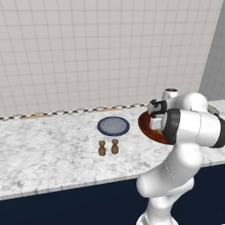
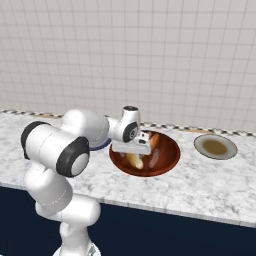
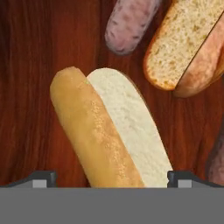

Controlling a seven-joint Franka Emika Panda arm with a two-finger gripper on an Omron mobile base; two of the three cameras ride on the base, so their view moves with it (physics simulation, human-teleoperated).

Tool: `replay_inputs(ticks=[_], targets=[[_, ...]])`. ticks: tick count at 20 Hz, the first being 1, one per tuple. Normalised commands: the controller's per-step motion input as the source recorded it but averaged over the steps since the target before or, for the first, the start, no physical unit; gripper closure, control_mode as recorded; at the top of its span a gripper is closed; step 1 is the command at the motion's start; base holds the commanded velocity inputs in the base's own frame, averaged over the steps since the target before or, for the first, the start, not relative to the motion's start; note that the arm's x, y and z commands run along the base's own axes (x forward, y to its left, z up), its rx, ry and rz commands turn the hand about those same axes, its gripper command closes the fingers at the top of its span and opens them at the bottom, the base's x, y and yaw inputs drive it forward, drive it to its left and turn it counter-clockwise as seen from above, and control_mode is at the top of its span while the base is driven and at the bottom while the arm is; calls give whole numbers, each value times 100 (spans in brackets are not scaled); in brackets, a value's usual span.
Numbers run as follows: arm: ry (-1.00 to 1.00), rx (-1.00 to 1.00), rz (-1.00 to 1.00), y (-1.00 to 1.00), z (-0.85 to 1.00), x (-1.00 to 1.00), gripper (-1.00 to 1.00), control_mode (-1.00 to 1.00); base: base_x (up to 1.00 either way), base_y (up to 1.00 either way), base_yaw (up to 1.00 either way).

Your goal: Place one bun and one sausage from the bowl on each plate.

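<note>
Golden-tan and split along its length, a bun (image 3: 109, 131) lies closest to my hand camera, its crust on one side and its pale cut face on the other, running down between my two dark fingertips (image 3: 41, 178). Those tips stand wide apart, one at either side of the bun's near end, and I cannot tell whether either touches it; nothing is clamped. My gripper (image 3: 111, 179) hangs low over the bowl (image 2: 170, 152), the broad reddish-brown wooden dish on the marble counter (image 1: 52, 149).

Beyond the bun, a pinkish sausage (image 3: 129, 24) rests on the dark wood, and just beside it a second bun (image 3: 179, 48) lies with its crumb showing and its crust on its far side.

From my right base camera the beige plate (image 2: 215, 146) sits well apart from the bowl, farther along the counter. From my left base camera the blue-grey plate (image 1: 113, 126) lies just beside the bowl's other side, with two small brown shakers (image 1: 108, 147) standing side by side near the plate, toward the counter's front edge. Both plates are bare. A white tiled wall (image 1: 88, 52) backs the counter.
</note>
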Motion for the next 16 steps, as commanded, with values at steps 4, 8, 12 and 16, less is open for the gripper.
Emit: replay_inputs(ticks=[4,8,12,16], targets=[[-5,-11,10,30,1,-13,-100,-100,0,0,0],[-1,-4,9,16,1,0,-100,-100,0,0,0],[3,-4,9,9,-18,0,100,-100,0,0,0],[0,0,5,0,-8,0,100,-100,0,0,0]])
